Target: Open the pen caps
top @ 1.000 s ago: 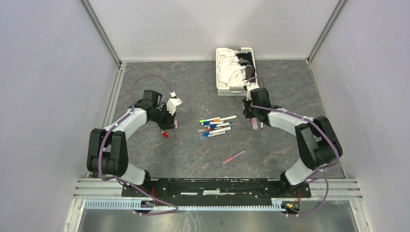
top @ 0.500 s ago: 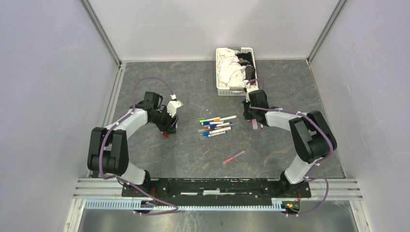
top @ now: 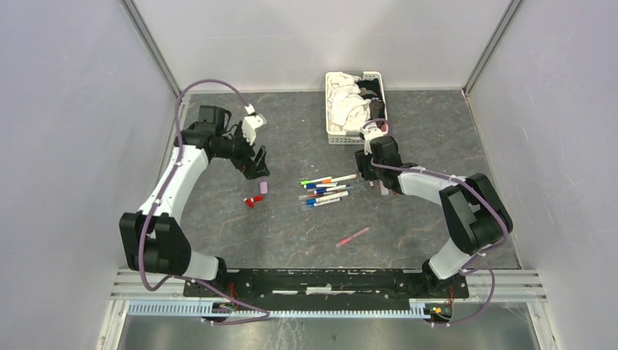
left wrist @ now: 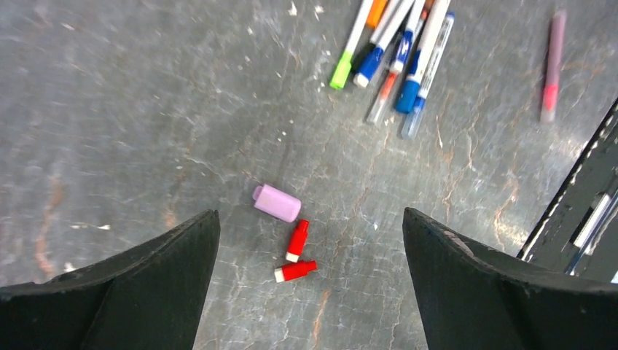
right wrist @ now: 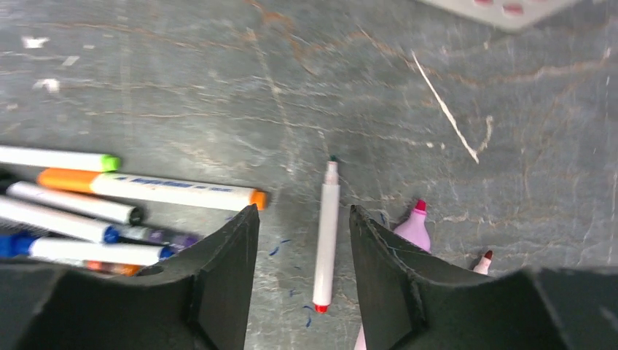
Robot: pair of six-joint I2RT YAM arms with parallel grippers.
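On the table (top: 291, 240), beneath the left fingers (left wrist: 146, 284), spread wide and empty: one lilac cap (left wrist: 277, 203), two red caps (left wrist: 297, 240). Between the right fingers (right wrist: 218, 277), parted narrowly, gripping nothing: one uncapped white pen (right wrist: 326, 233). Pen cluster (right wrist: 146, 191) partly cut off; pink marker (right wrist: 413, 226) half hidden behind a finger.

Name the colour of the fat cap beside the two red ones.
Lilac cap, clearest in the left wrist view.

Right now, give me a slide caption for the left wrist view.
Left gripper, jaws open, over a lilac cap and two red caps; pens beyond.
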